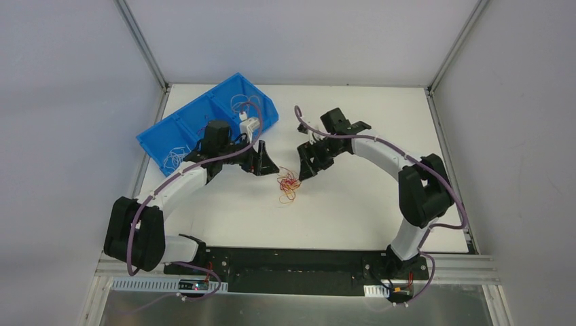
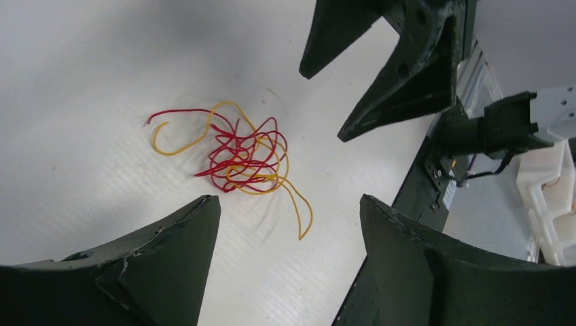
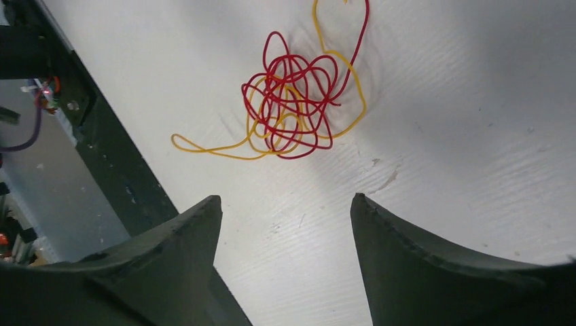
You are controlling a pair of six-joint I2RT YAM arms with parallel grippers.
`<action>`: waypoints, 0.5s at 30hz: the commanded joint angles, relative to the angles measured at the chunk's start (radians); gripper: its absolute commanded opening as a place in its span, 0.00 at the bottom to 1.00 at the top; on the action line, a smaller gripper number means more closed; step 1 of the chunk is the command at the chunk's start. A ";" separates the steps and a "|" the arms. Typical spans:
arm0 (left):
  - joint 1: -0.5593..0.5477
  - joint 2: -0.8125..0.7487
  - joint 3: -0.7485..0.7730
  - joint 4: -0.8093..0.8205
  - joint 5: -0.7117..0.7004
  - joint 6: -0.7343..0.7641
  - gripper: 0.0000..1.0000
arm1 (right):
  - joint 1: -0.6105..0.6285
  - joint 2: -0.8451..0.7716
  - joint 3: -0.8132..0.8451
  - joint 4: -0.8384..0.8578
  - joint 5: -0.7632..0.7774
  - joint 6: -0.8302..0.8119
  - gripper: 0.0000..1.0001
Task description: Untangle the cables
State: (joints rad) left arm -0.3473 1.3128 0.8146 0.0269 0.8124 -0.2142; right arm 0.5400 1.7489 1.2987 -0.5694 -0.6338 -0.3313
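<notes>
A small tangle of thin red and orange-yellow cables [image 1: 289,186] lies on the white table between the two arms. It shows in the left wrist view [image 2: 243,155] and in the right wrist view [image 3: 295,105]. My left gripper [image 1: 266,163] is open and empty, just left of and above the tangle; in its own view [image 2: 289,204] the wires lie beyond the fingertips. My right gripper [image 1: 307,165] is open and empty, just right of the tangle; in its own view [image 3: 285,202] the wires lie ahead of the tips. Neither gripper touches the cables.
A blue bin [image 1: 178,133] with three compartments stands at the back left and holds thin white wires [image 1: 173,157]. The black base rail [image 1: 299,261] runs along the near edge. Grey walls enclose the table.
</notes>
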 commanded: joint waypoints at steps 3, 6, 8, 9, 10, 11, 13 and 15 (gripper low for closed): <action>0.145 -0.033 -0.057 0.152 0.042 -0.202 0.78 | 0.067 0.127 0.131 0.033 0.134 -0.084 0.74; 0.212 -0.058 -0.070 0.132 0.013 -0.224 0.78 | 0.095 0.189 0.172 0.018 0.142 -0.100 0.73; 0.231 -0.077 -0.068 0.089 -0.015 -0.200 0.78 | 0.110 0.218 0.171 0.035 0.159 -0.100 0.71; 0.232 -0.084 -0.063 0.055 -0.038 -0.182 0.80 | 0.114 0.233 0.171 0.042 0.161 -0.098 0.70; 0.232 -0.088 -0.057 0.025 -0.065 -0.175 0.83 | 0.117 0.245 0.168 0.051 0.165 -0.095 0.69; 0.234 -0.091 -0.053 0.000 -0.089 -0.174 0.86 | 0.119 0.256 0.167 0.051 0.168 -0.096 0.67; 0.238 -0.092 -0.050 -0.022 -0.103 -0.177 0.91 | 0.120 0.264 0.165 0.048 0.165 -0.101 0.60; 0.238 -0.094 -0.047 -0.050 -0.077 -0.174 0.94 | 0.119 0.262 0.165 0.032 0.154 -0.092 0.44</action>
State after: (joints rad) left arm -0.1112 1.2449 0.7528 0.0452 0.7479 -0.3874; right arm 0.6590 2.0132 1.4361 -0.5282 -0.4843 -0.4099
